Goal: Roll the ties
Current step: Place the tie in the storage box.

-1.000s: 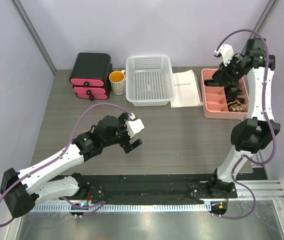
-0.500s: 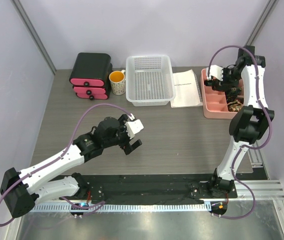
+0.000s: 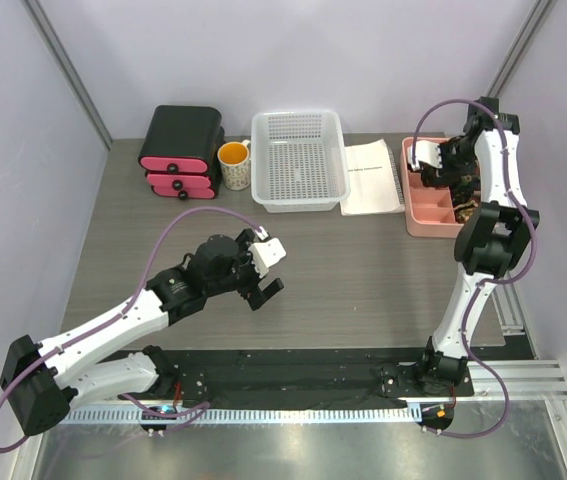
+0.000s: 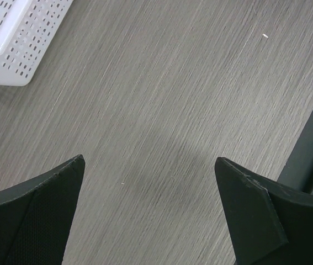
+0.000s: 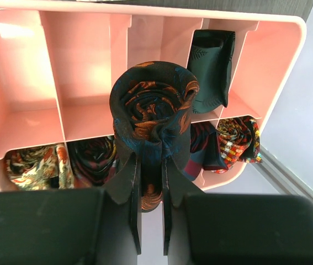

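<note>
My right gripper (image 5: 150,160) is shut on a rolled dark tie with orange pattern (image 5: 153,105) and holds the coil just above the pink divided tray (image 5: 90,61). In the top view that gripper (image 3: 433,172) is over the tray (image 3: 430,218) at the table's far right. Other rolled ties lie mostly in the tray's right-hand compartments: a yellow-orange one (image 5: 32,165), a dark red one (image 5: 93,160), a checked one (image 5: 239,138), and a dark green one (image 5: 211,66). My left gripper (image 3: 263,287) is open and empty over the bare table middle; its fingertips (image 4: 51,199) frame wood grain.
A white perforated basket (image 3: 298,160) stands at the back centre, with a white booklet (image 3: 370,177) to its right. An orange-lined mug (image 3: 234,163) and a black and pink drawer box (image 3: 180,152) stand at the back left. A black mat (image 3: 293,375) runs along the near edge.
My right arm has swung down from high above the tray, bringing the rolled tie over the compartments. My left arm has barely moved.
</note>
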### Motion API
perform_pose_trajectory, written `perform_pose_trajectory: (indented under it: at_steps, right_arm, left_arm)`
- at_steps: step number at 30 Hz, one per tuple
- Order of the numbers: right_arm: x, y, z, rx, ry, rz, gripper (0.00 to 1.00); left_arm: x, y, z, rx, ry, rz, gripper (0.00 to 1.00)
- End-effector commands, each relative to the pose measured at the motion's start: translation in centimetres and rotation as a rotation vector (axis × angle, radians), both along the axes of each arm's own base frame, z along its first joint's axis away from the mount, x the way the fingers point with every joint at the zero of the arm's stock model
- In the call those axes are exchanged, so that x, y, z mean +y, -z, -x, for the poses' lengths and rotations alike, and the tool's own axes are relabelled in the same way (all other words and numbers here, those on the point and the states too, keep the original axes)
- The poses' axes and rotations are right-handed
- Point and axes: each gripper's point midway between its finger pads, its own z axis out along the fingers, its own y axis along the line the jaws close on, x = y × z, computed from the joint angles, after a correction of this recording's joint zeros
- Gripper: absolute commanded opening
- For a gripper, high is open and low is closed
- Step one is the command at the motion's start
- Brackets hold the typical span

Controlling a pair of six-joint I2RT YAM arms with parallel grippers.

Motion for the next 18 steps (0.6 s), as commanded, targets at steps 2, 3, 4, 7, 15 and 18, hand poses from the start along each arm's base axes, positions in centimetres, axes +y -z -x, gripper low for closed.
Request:
perform_pose_trajectory:
  at_steps: [2, 3, 4, 7, 15, 18]
  right_arm:
    - [0.4, -1.1, -1.4, -0.054, -0.047, 0.033, 0.01]
    - [0.4, -1.0, -1.6, -0.053, -0.047, 0.034, 0.01]
    - [0.5, -0.9, -1.8, -0.056, -0.049, 0.033, 0.01]
    - [0.7, -0.2, -2.4, -0.053, -0.044, 0.040, 0.01]
    - [0.7, 1.1, -3.8, -0.054, -0.039, 0.070, 0.01]
    - [0.8, 1.6, -3.8, -0.044, -0.039, 0.071, 0.01]
  left_arm:
    - [-0.3, -0.6, -0.6, -0.019, -0.026, 0.037, 1.00]
    - [-0.3, -0.6, -0.6, -0.019, -0.024, 0.038, 1.00]
    - [-0.3, -0.6, -0.6, -0.018, -0.024, 0.037, 1.00]
    - [-0.2, -0.6, -0.6, -0.018, -0.029, 0.039, 1.00]
    - [0.2, 0.0, -0.4, -0.003, -0.044, 0.036, 1.00]
    - [0.3, 0.0, -0.3, -0.004, -0.042, 0.036, 1.00]
